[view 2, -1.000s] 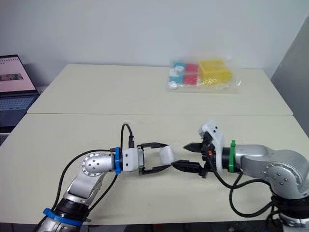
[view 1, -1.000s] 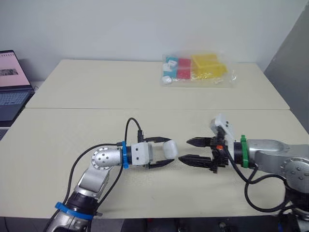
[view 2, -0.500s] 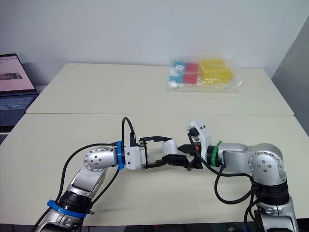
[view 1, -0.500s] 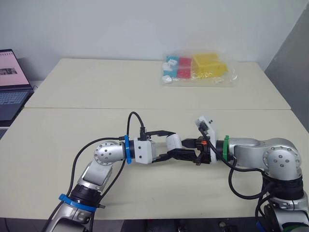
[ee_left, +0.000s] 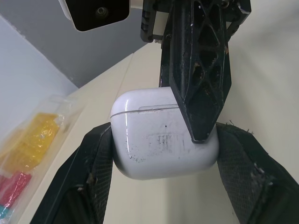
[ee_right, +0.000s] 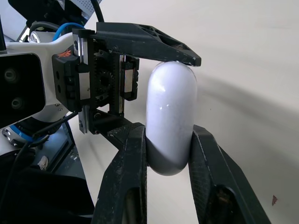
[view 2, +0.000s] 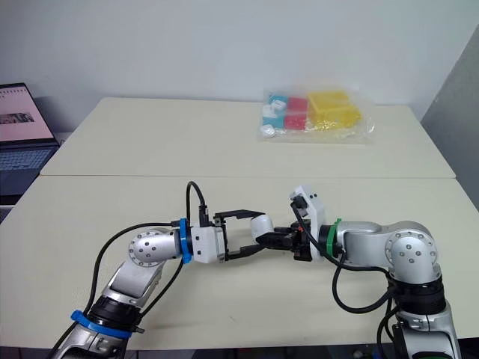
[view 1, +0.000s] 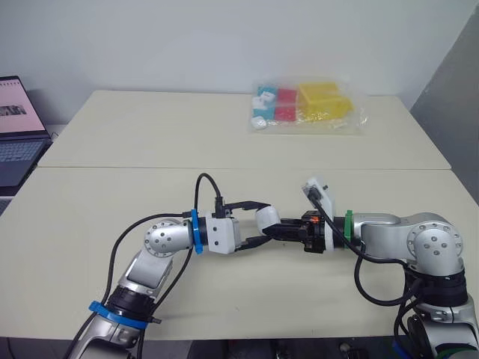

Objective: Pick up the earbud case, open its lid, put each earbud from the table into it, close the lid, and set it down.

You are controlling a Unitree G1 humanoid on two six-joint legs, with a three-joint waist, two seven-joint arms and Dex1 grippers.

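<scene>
left gripper [view 1: 257, 222] grasps the white earbud case [view 1: 268, 220] above the table [view 1: 112, 194], lid closed; right gripper [view 1: 278, 231] fingers pinch its other end.

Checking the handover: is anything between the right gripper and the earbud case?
Nothing visible does. The right gripper has its fingers touching the earbud case on two opposite faces, and the left gripper clamps its other two sides.
</scene>
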